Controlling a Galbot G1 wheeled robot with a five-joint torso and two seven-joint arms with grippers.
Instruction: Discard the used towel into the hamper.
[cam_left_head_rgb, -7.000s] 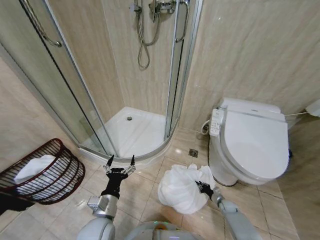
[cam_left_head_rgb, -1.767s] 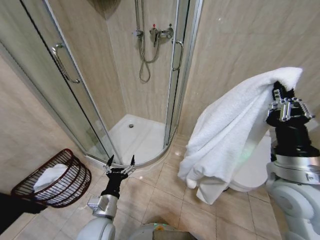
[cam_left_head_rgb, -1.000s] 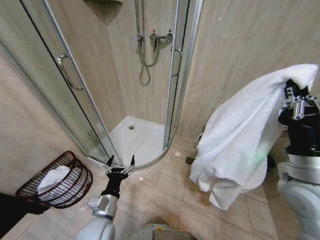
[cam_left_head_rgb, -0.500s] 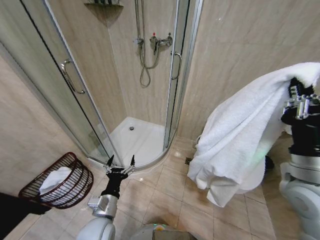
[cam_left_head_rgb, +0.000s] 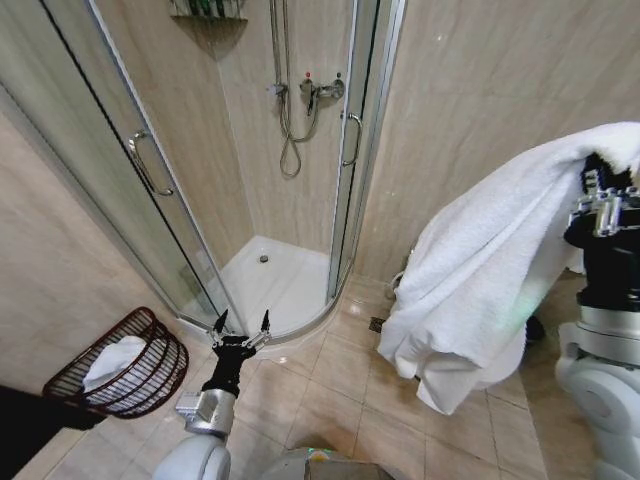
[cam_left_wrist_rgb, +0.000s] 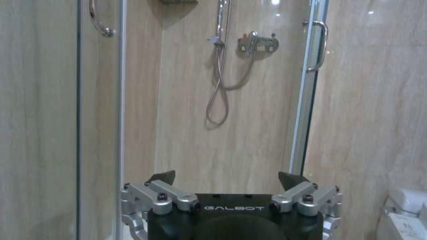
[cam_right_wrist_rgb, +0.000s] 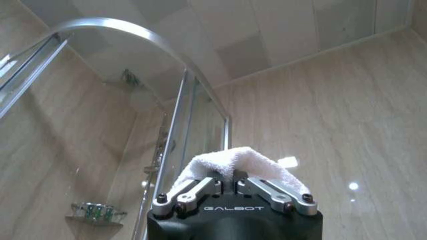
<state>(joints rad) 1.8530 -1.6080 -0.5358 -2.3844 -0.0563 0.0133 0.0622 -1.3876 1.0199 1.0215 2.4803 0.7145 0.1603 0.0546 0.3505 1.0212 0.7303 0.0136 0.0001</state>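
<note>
Bathroom scene. Right gripper (cam_left_head_rgb: 606, 170) raised high at far right, clamped on a fold of white towel (cam_left_head_rgb: 480, 280) draping down. Left gripper (cam_left_head_rgb: 241, 325) parked low, fingers spread wide, empty. Hamper (cam_left_head_rgb: 160, 360) on floor, far left, beside shower door (cam_left_head_rgb: 130, 170).

Tiled floor (cam_left_head_rgb: 330, 385): hamper (cam_left_head_rgb: 125, 365) at left, shower tray (cam_left_head_rgb: 270, 285) behind.

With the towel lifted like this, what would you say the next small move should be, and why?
Probably swing the right gripper leftward toward the hamper. It is shut on the white towel, held high on the robot's right with the cloth hanging free above the floor, while the hamper lies tilted on the floor far to the left, already holding a white cloth. The left gripper is open and idle near the shower.
</note>
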